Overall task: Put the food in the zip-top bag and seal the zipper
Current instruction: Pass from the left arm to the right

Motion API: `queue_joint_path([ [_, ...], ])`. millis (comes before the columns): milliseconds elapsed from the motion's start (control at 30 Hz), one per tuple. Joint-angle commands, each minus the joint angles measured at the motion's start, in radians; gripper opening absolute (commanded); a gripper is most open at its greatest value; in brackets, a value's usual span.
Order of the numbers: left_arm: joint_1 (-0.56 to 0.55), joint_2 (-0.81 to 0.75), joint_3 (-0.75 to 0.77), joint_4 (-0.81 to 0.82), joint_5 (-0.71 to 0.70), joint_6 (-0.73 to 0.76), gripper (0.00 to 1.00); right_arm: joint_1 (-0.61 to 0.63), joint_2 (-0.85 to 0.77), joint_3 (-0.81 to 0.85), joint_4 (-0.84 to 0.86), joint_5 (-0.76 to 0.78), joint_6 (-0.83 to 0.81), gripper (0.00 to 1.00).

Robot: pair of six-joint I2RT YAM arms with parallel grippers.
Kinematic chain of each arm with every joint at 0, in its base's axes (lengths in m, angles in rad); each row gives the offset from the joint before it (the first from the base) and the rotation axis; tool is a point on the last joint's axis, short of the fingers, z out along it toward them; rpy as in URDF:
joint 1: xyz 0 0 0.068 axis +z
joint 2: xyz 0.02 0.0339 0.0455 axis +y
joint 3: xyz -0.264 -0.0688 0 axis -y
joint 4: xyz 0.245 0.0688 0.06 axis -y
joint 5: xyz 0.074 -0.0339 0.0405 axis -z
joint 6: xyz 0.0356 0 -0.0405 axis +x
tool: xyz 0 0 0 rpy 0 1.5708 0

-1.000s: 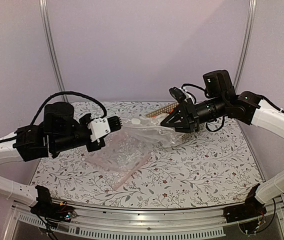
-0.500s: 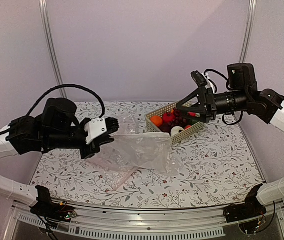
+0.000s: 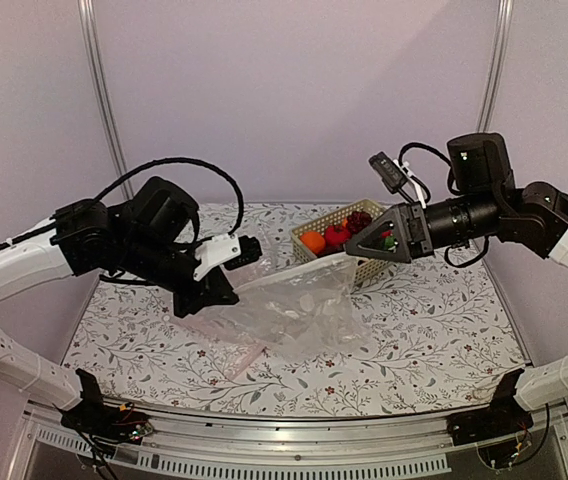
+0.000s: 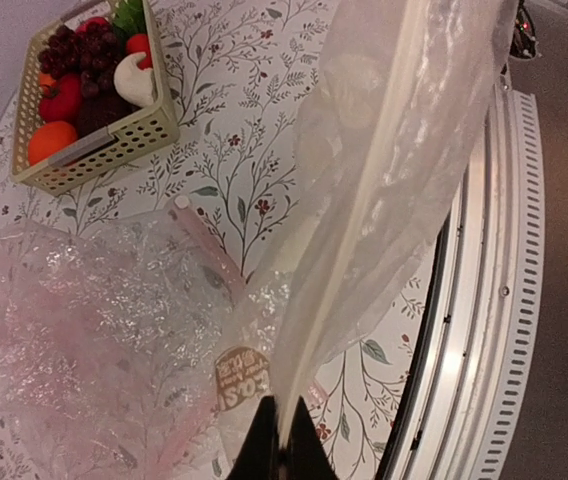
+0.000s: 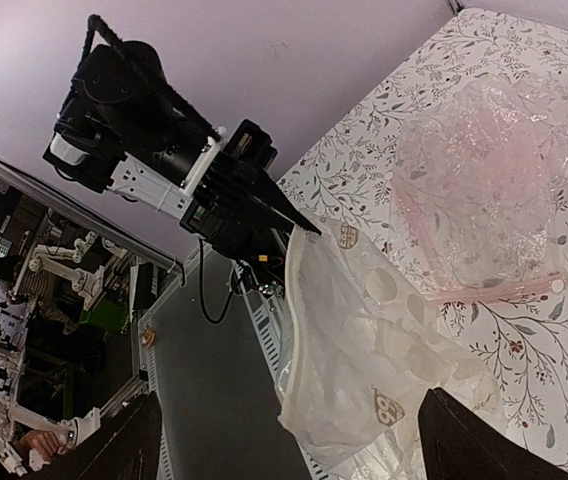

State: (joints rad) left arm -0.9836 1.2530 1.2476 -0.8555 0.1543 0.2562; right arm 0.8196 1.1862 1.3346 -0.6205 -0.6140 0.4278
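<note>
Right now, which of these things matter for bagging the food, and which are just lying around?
For the job: dotted zip-top bag, held by the left gripper; grapes; red fruit; orange fruit; white piece; basket with the food.
Lying about: plain bag.

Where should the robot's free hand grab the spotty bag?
Probably the loose end of the pale top strip, coming from the right. The left gripper pinches the other end, so the bag hangs lifted, that edge nearest the open right gripper.
</note>
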Motion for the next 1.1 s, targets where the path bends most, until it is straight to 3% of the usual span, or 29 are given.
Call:
queue_joint_path([
  [0, 0.036, 0.024, 0.04, -0.076, 0.074, -0.019, 0.0, 0.021, -0.011, 0.015, -0.011, 0.027, -0.045, 0.9],
  [267, 0.046, 0.048, 0.061, -0.106, 0.111, 0.003, 0.0, 0.055, 0.029, 0.02, -0.057, 0.111, -0.1, 0.91],
  [433, 0.048, 0.071, 0.081, -0.124, 0.119, -0.006, 0.0, 0.095, 0.094, 0.064, -0.091, 0.109, -0.145, 0.87],
  [833, 0.054, 0.074, 0.092, -0.098, 0.122, -0.004, 0.0, 0.112, 0.144, 0.017, -0.04, 0.084, -0.138, 0.6],
  [1067, 0.059, 0.065, 0.093, -0.09, 0.125, -0.003, 0.0, 0.111, 0.141, -0.02, 0.01, 0.088, -0.123, 0.37],
])
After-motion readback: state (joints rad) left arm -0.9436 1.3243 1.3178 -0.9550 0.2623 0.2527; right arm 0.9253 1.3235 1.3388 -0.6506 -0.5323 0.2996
